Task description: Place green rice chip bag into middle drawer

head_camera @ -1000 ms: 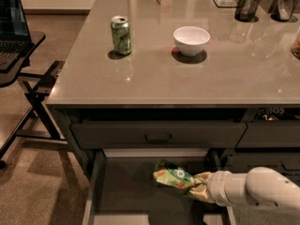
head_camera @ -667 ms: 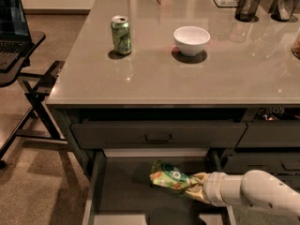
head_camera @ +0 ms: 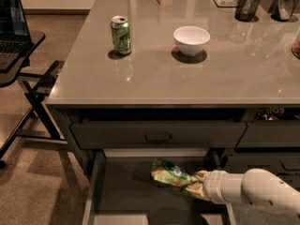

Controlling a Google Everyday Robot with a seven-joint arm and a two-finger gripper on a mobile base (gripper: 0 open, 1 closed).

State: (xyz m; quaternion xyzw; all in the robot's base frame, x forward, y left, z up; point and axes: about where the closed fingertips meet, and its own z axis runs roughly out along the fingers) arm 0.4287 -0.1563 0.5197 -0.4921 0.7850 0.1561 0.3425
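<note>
The gripper point(head_camera: 198, 187) has slid the green rice chip bag point(head_camera: 170, 173) further over the middle drawer point(head_camera: 96, 186), below the front edge of the worktop point(head_camera: 164, 81). Its jaws pinch the bag tight, so letting go comes next.

My gripper point(head_camera: 197, 185) is at the right side of the open middle drawer point(head_camera: 96, 186), fingers pinched on the green rice chip bag point(head_camera: 169, 172). The bag is crinkly film, glossy, catching light. My arm shell point(head_camera: 262, 193) is smooth off-white plastic with a satin finish. Drawer bottom is dark grey and matt; its side rims are paler, painted-metal look. The drawer front point(head_camera: 117, 135) above is matt grey with a dark pull point(head_camera: 158, 138). The countertop point(head_camera: 154, 74) is smooth grey, semi-gloss, and mirrors what stands on it. The soda can point(head_camera: 121, 35) is shiny metal. The bowl point(head_camera: 191, 40) is glossy white, ceramic look. The cup point(head_camera: 247, 5) is black wire mesh. The floor point(head_camera: 42, 191) is speckled and rough-looking.
</note>
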